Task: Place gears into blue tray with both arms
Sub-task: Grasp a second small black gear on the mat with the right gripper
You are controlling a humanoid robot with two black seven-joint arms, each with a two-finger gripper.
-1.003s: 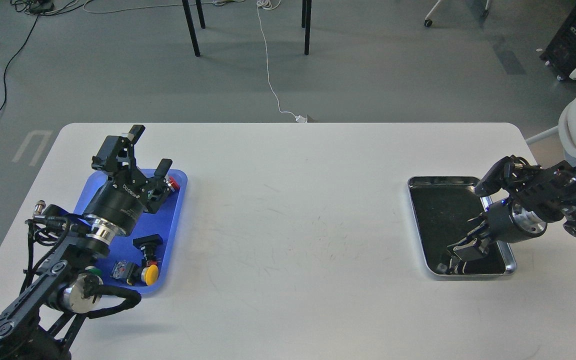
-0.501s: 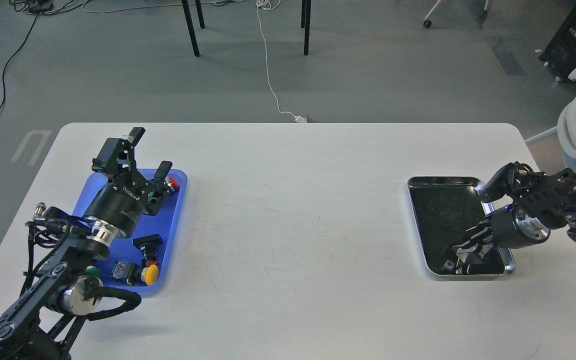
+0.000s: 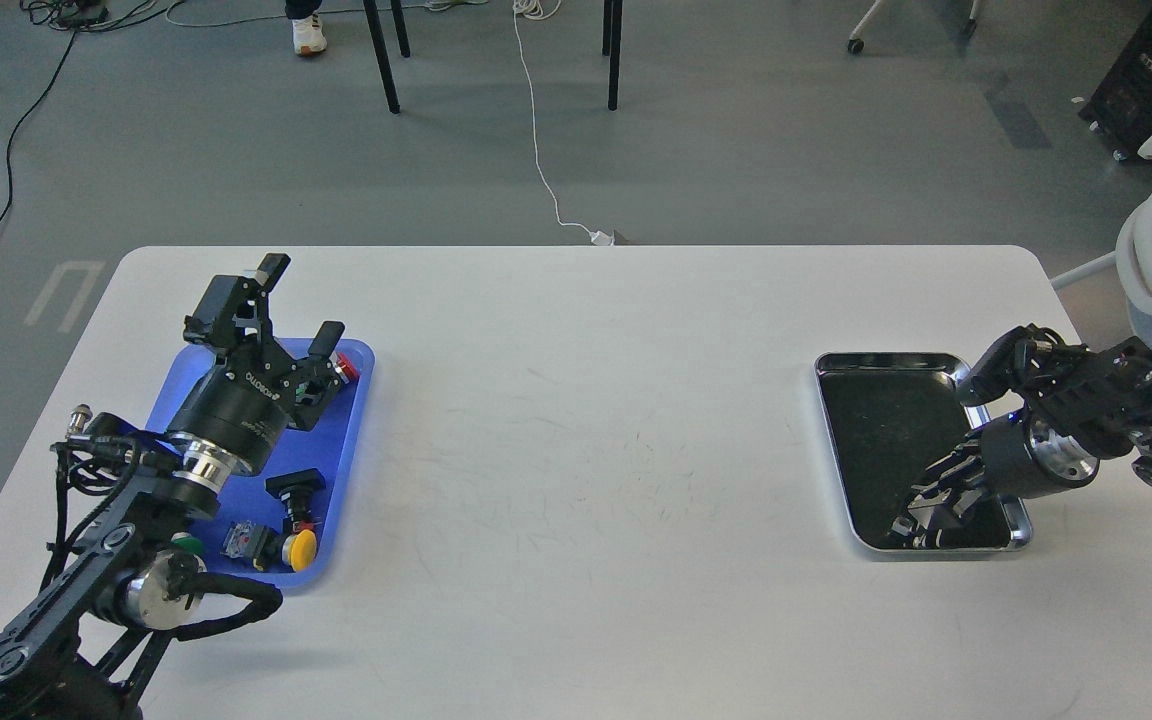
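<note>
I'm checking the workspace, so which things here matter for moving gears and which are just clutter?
Job:
blue tray
silver tray
left pincer
right pincer
gears: none clearly visible

Clutter:
yellow button
black button
red button

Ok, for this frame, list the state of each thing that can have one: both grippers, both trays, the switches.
left gripper: open, raised over the blue tray's far end, holding nothing.
right gripper: down in the silver tray's near end; jaws cannot be told.
blue tray: holds push-button switches; no gear seen.
silver tray: black-lined, mostly bare.
yellow-capped switch: lying on its side.
</note>
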